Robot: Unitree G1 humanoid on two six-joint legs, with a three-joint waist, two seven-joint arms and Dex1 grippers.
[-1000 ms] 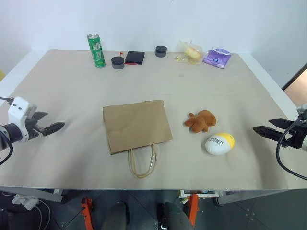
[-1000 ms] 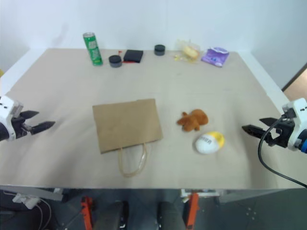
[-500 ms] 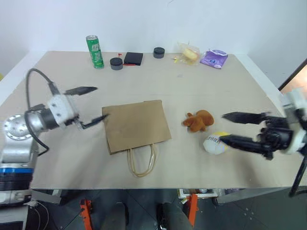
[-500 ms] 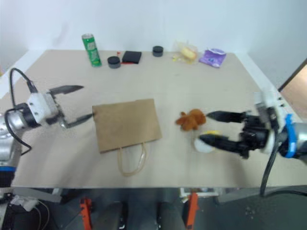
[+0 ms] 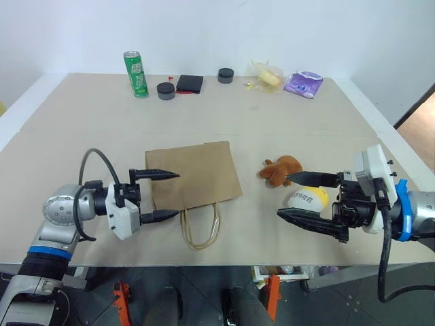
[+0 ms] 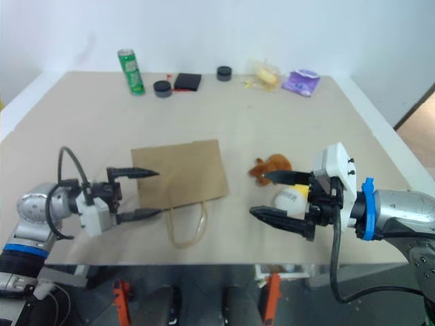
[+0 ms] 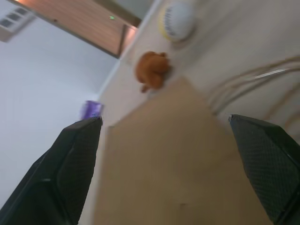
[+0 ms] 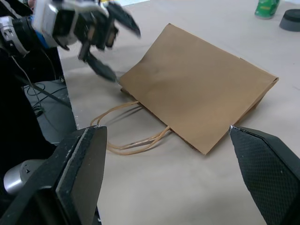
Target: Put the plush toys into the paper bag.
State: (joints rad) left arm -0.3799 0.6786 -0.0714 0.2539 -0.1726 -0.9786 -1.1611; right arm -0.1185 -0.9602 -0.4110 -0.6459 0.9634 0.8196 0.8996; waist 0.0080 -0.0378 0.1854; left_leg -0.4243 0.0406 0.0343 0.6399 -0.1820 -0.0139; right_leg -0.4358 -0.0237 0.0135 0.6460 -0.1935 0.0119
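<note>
Looking down over the table (image 5: 81, 109), I see the paper bag (image 5: 194, 178) lying flat near the middle, its cord handles (image 5: 200, 231) trailing toward the near edge. My left gripper (image 5: 162, 195) sits at the bag's left edge with its two fingers spread wide, one over the bag's corner and one by the near edge, pinching nothing. My right gripper (image 5: 298, 196) has its fingers spread too, one on each side of the white egg-shaped plush toy (image 5: 310, 198); I cannot tell whether they touch it. The orange-brown plush toy (image 5: 280, 170) lies just beside the white one, between it and the bag, clear of both. Along the far edge stand a green can (image 5: 136, 72), two dark round lids (image 5: 165, 89), a black wallet (image 5: 190, 83), a clear-wrapped yellow item (image 5: 270, 75) and a purple packet (image 5: 304, 83).
</note>
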